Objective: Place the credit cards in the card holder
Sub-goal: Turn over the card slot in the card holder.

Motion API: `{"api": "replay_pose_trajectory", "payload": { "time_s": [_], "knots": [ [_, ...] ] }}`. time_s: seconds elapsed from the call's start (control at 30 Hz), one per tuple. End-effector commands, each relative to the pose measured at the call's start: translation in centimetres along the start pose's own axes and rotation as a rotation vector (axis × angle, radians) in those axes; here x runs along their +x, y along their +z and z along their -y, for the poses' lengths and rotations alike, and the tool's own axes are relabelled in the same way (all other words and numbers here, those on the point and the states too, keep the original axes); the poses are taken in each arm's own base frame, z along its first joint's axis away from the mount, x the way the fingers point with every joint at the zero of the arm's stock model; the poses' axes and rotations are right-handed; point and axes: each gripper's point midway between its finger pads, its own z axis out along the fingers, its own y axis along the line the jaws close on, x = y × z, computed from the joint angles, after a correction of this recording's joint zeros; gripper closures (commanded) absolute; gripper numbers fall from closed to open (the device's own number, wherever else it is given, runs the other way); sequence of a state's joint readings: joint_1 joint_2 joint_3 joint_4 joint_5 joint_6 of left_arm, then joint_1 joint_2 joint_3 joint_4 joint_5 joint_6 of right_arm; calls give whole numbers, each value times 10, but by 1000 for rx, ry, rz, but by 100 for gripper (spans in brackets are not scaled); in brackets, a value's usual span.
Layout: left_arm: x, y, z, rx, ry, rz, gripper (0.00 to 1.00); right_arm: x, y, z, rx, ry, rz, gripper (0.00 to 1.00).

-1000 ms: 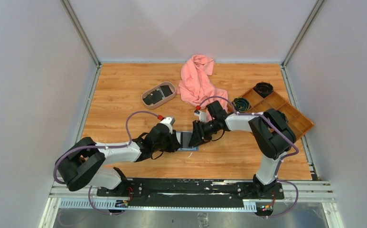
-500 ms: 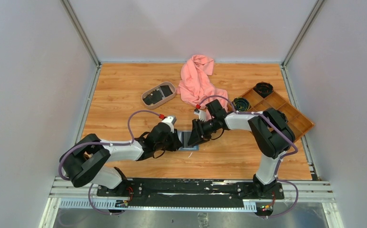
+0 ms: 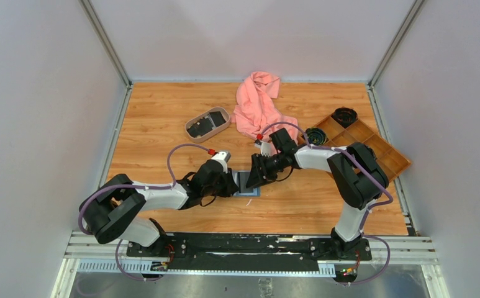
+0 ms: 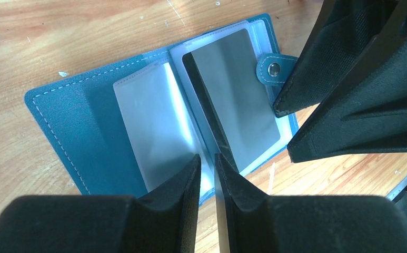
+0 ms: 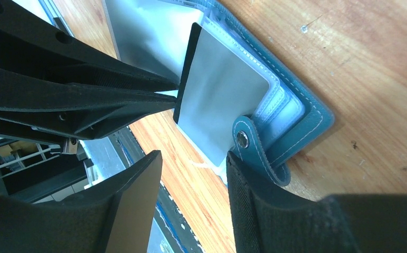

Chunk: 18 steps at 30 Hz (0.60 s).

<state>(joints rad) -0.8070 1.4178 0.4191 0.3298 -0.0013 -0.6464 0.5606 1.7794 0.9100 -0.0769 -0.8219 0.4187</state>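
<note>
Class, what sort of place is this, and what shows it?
Probably a robot lab test cell: plain grey walls box in a wooden table, and a pink cloth and a teal card holder lie as props.

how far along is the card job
Done: holder lies open. In hand: left gripper nearly closed at the clear sleeves; right gripper open by the clasp. Left: dark cards in the tray.

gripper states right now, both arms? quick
Left gripper: nearly closed, at the edge of a clear sleeve in the open card holder.
Right gripper: open beside the card holder, holding nothing.
</note>
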Motion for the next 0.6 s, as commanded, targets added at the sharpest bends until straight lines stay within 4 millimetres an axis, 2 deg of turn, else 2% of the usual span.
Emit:
{"api": "replay_pose_trajectory", "payload": {
  "time_s": [0.0,0.43,0.57],
  "knots": [
    [36,-2,-33,-114,17,-122,78,2,0,20,82,16,-4,47],
    [37,-3,-34,-111,14,-124,78,-1,-7,31,165,0,24,39],
    [37,-2,-32,-106,15,-126,78,2,-3,26,125,15,3,39]
  ]
}}
